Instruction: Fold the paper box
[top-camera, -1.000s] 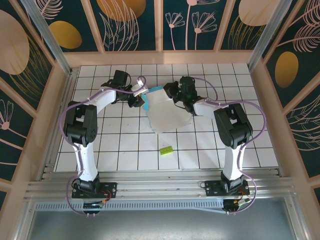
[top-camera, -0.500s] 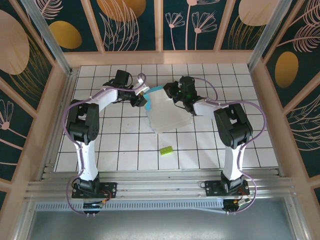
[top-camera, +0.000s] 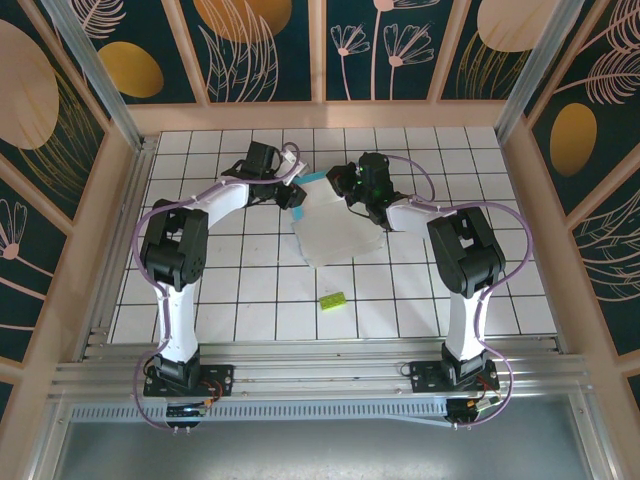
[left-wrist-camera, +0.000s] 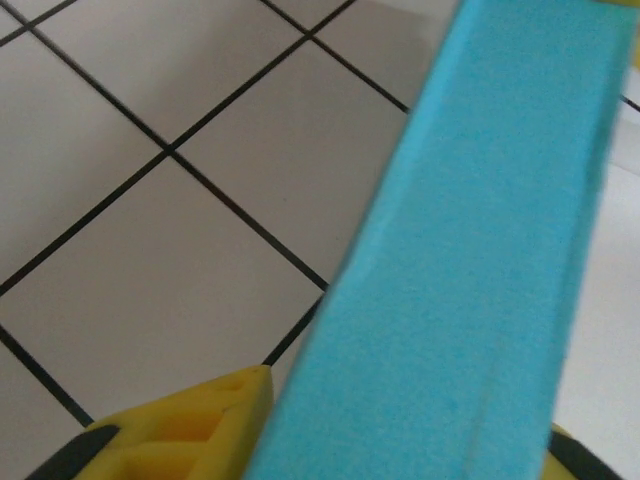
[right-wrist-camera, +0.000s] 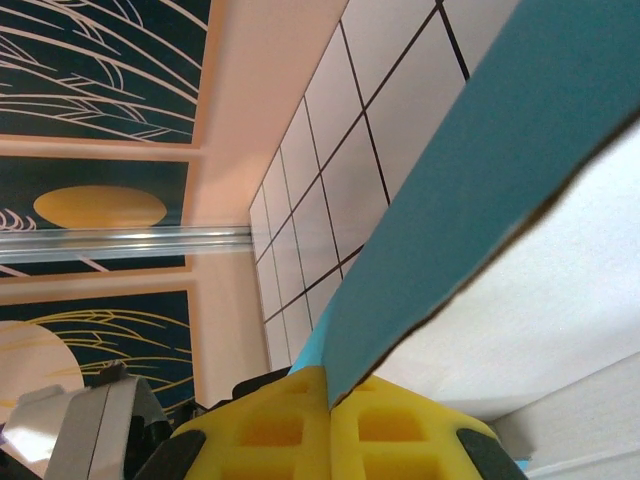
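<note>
Top external view: a white tiled table (top-camera: 250, 300) with dark grid lines is seen inside a frame of patterned panels. On its upper middle part the paper box (top-camera: 335, 225) is laid as a partly folded sheet, pale side up. Its long axis is set roughly from the upper left of the frame down toward the lower right, though the outline is irregular. A teal-blue flap is turned up along its upper left edge.

Both arms are reached inward to that upper edge. The left gripper (top-camera: 296, 192) is placed at the teal flap on the sheet's upper left corner. The right gripper (top-camera: 345, 185) is placed at the upper edge, just right of it.

On the left wrist view the teal strip of the paper box (left-wrist-camera: 470, 280) is run diagonally from the upper right to the bottom middle. A yellow pad (left-wrist-camera: 190, 430) is met by its left edge at the lower left, and a sliver of yellow is seen at the lower right. Whether the strip is pinched cannot be told.

On the right wrist view the yellow pads (right-wrist-camera: 270, 430) are pressed together on the teal band of the paper box (right-wrist-camera: 480, 180), with the pale face beside it at the right.

A tiny lime-green block (top-camera: 332, 299) is left on the tiles below the sheet, well apart from it
</note>
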